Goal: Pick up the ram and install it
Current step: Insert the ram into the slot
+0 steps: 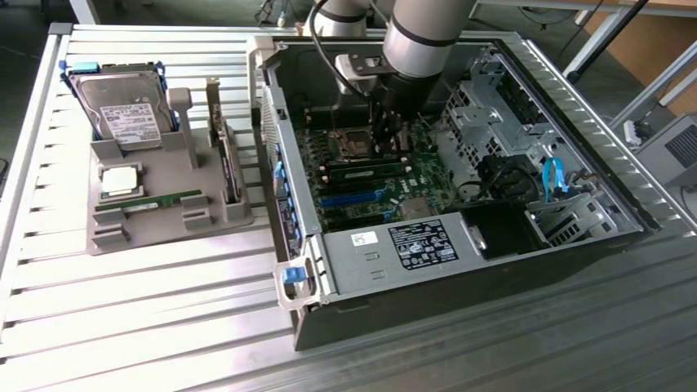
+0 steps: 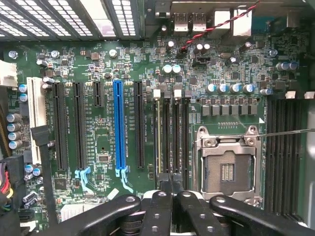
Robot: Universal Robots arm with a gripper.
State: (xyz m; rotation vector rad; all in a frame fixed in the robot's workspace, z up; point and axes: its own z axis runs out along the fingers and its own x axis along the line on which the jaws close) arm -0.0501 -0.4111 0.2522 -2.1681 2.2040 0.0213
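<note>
Your worktop was a slatted aluminium surface. Directly on it you had a grey parts holder toward the exterior view's left, with the open computer case just beside it.

The open case leaves a way in from above, where the gripper stands low over the motherboard. Its side wall hems the exterior view's left, the drive cage and cables the exterior view's right, and the power supply blocks the near end; the bench before it lies free.
</note>
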